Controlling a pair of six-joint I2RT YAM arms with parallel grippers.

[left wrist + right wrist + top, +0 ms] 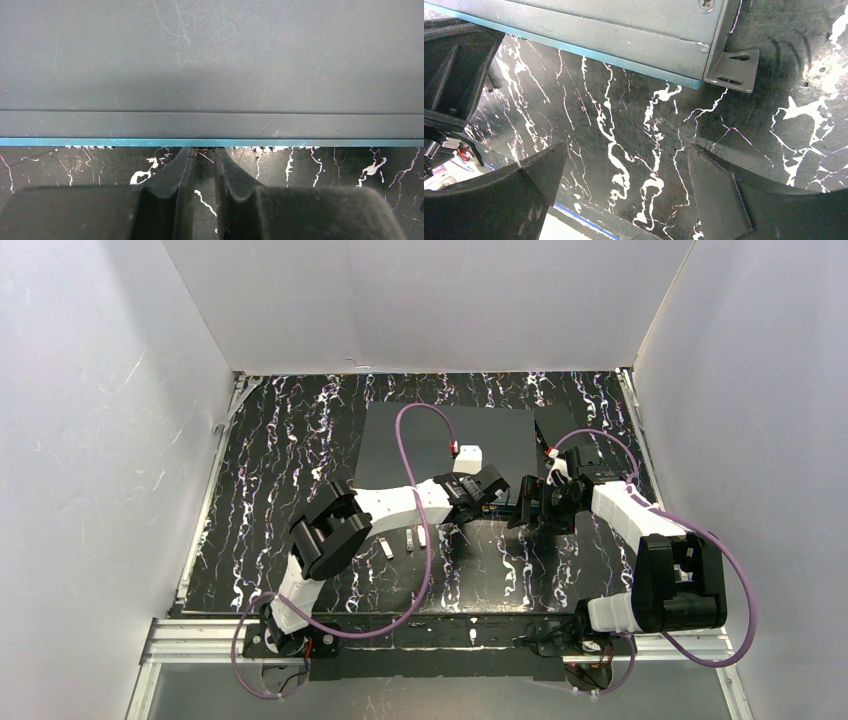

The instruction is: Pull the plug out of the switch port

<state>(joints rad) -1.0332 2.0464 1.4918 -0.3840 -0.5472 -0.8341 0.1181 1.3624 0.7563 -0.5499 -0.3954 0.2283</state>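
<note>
Three small pale parts (408,540) lie on the black marbled table (260,490) beside the left arm. Beyond them the right gripper (624,155) hangs with jaws spread wide. The left gripper (204,162), jaws nearly together, meets the teal port edge (100,142) of the switch (450,435), mid-table toward the back. Whether they pinch a plug cannot be told.

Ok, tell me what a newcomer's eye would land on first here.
The switch, a big dark grey slab, lies at the back middle of the table. The left claw sits nearly closed at its teal edge, while the right claw gapes wide by the corner bracket.
</note>
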